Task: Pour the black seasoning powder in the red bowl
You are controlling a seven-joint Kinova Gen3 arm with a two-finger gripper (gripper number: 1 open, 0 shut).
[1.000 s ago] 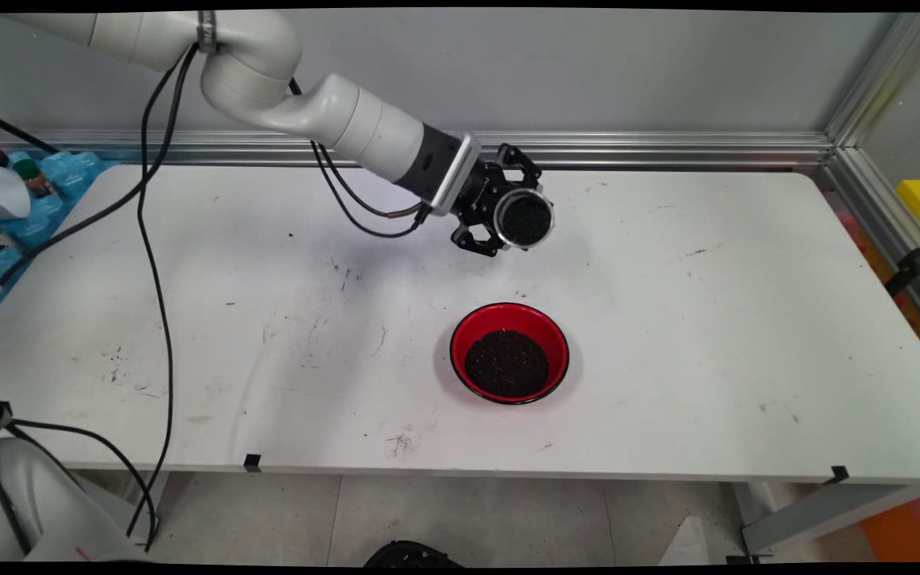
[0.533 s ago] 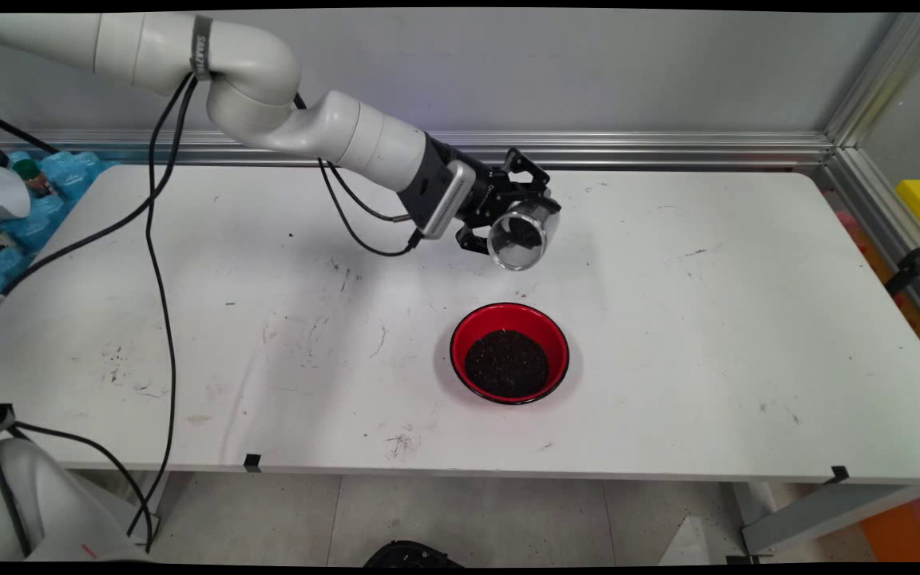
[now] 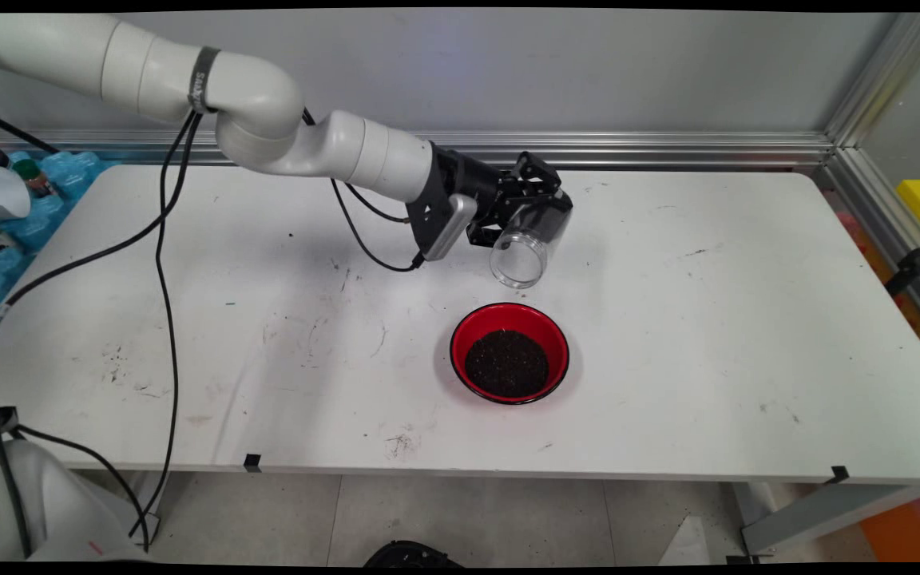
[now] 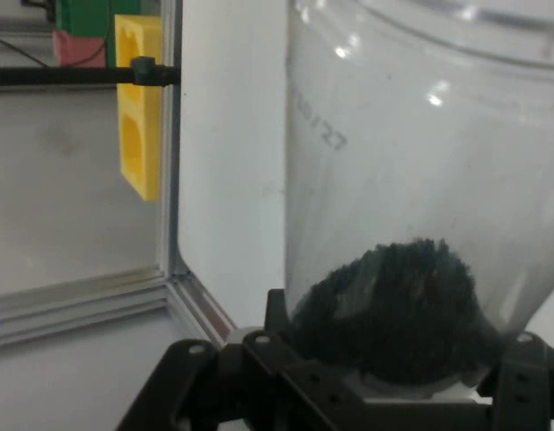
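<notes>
Gripper point(image 3: 525, 209) clamps the clear jar point(image 3: 525, 243), tilted mouth-down, short of the red bowl point(image 3: 509, 352); risk: dark grains point(image 4: 393, 305) spill onto table point(image 3: 707, 319).

Robotics lab bench. White scuffed worktable point(image 3: 668, 335) fenced by aluminium extrusion rails point(image 3: 668, 148) against a plain grey wall point(image 3: 588, 72); white jointed robot arm point(image 3: 268, 128) trailing loose black cables point(image 3: 160, 263); yellow plastic block point(image 4: 140, 99) outside the frame.
</notes>
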